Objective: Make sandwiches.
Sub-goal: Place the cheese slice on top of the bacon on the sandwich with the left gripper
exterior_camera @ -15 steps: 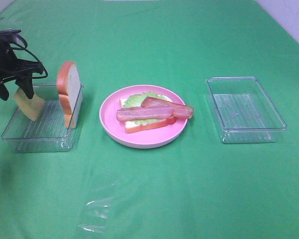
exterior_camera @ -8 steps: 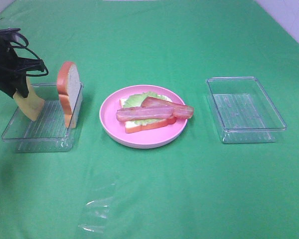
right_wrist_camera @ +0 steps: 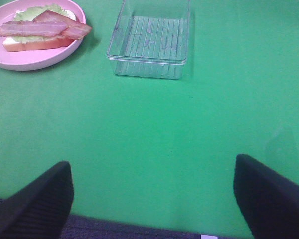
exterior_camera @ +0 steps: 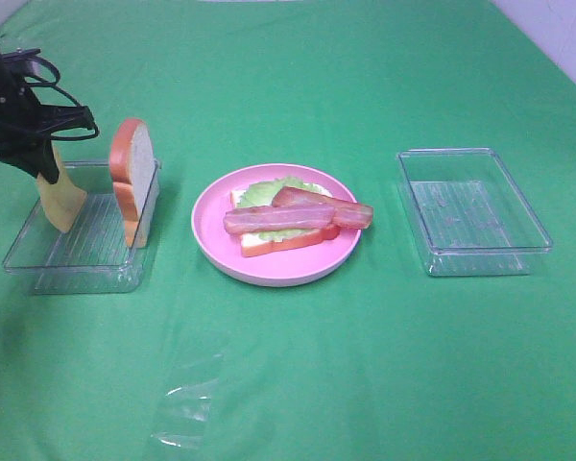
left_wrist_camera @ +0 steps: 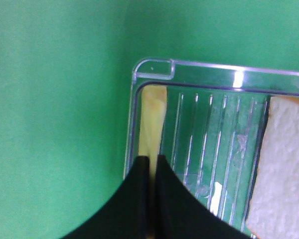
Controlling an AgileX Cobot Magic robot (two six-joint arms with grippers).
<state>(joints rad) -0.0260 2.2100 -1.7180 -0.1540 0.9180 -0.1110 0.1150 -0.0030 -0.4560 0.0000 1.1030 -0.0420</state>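
A yellow cheese square (exterior_camera: 61, 202) stands on edge at the far left of the left clear tray (exterior_camera: 67, 279). My left gripper (exterior_camera: 46, 171) is shut on its top edge. In the left wrist view the black fingers pinch the cheese (left_wrist_camera: 152, 114) at the left gripper (left_wrist_camera: 150, 158). One bread slice (exterior_camera: 134, 178) leans upright against the tray's right wall. On the pink plate (exterior_camera: 211, 245) lies another bread slice (exterior_camera: 278, 243) with lettuce (exterior_camera: 267, 190) and two bacon strips (exterior_camera: 288, 217) on top. My right gripper (right_wrist_camera: 152, 164) is open over bare cloth, nothing in it.
An empty clear tray (exterior_camera: 475, 261) stands right of the plate, also seen in the right wrist view as the tray (right_wrist_camera: 144, 67) beside the plate (right_wrist_camera: 35, 62). A crumpled clear plastic film (exterior_camera: 187, 408) lies near the front of the green cloth.
The left gripper's jaws have closed onto the top of the cheese, and the gripper has shifted slightly right. The cheese now stands a little more upright. Nothing else moved.
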